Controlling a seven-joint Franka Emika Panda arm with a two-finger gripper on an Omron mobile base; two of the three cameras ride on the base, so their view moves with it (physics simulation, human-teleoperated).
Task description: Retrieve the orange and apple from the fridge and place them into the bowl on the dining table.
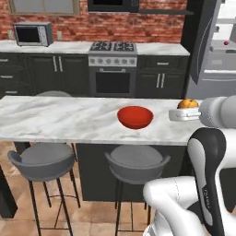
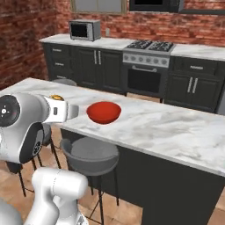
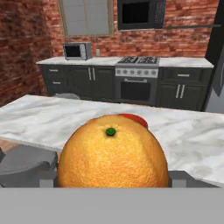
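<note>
My gripper [image 3: 113,178] is shut on the orange [image 3: 113,151], which bulges large between the two fingertips. From the left base view the orange [image 1: 188,103] and gripper [image 1: 183,111] hover over the right part of the dining table [image 1: 69,120], to the right of the red bowl [image 1: 135,117] and apart from it. The right base view puts the orange [image 2: 55,97] left of the bowl [image 2: 103,112]. A sliver of bowl [image 3: 134,118] peeks out behind the orange. The fridge [image 1: 203,46] stands open at the back right, with the small red apple [image 1: 226,43] on a shelf.
Two round grey stools [image 1: 44,161] [image 1: 136,163] stand at the near side of the table. Behind it run black cabinets with a stove [image 1: 112,60] and a microwave [image 1: 33,34] on a marble counter. My white arm [image 1: 207,156] rises at the lower right.
</note>
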